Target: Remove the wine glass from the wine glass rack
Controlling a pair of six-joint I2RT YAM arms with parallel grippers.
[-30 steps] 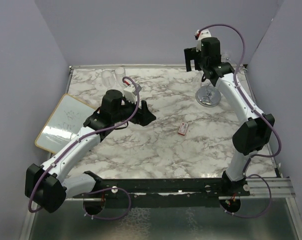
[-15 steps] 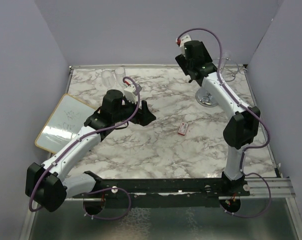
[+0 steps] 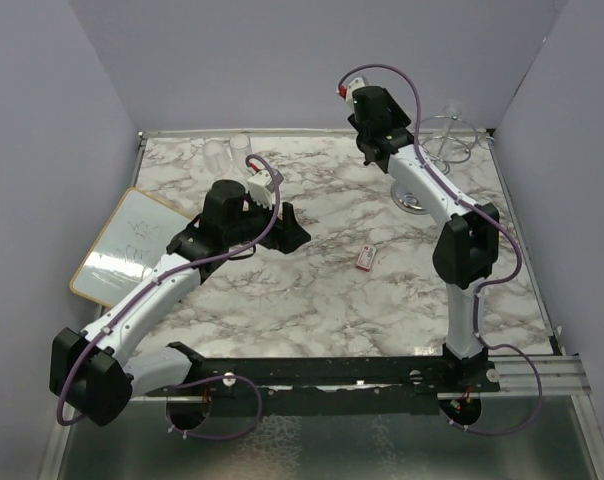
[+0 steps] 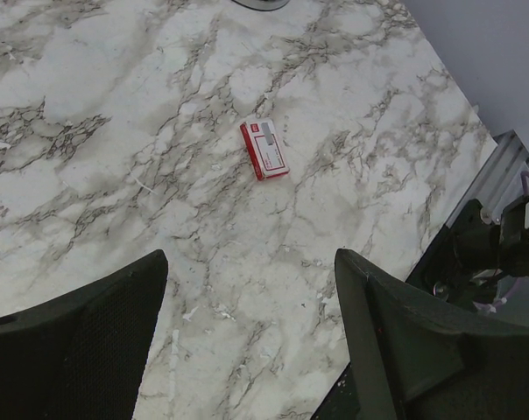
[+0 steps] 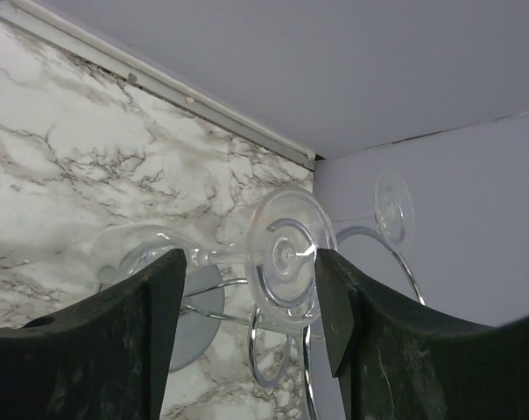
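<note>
1. The wine glass [image 5: 286, 254] hangs on the wine glass rack [image 3: 450, 138] at the far right corner of the desk [image 3: 312, 290], close to both walls.
2. Your right pincer [image 5: 247, 289] is the nearer one. It is raised beside the rack, to its left in the top view, and faces it. Your left pincer [image 4: 250, 262] hovers over mid-desk, well apart from the rack, to the left of a small red-and-white card [image 4: 264, 150].
3. The relation that matters shows in the right wrist view. The glass's round foot faces you almost flat-on, framed between the two fingers, and the stem runs off left to the bowl. The long axis therefore lies roughly along your line of approach, slanted left, not across the jaws.
4. The right pincer's jaws stand apart with nothing in them. The foot looks to be ahead of the fingertips. I cannot tell whether its rim touches the right-hand finger.
5. The left pincer's jaws are wide apart and empty.
6. My judgement is that you should advance the right pincer before closing. Where the wire ring lets the stem out is not clear.
</note>
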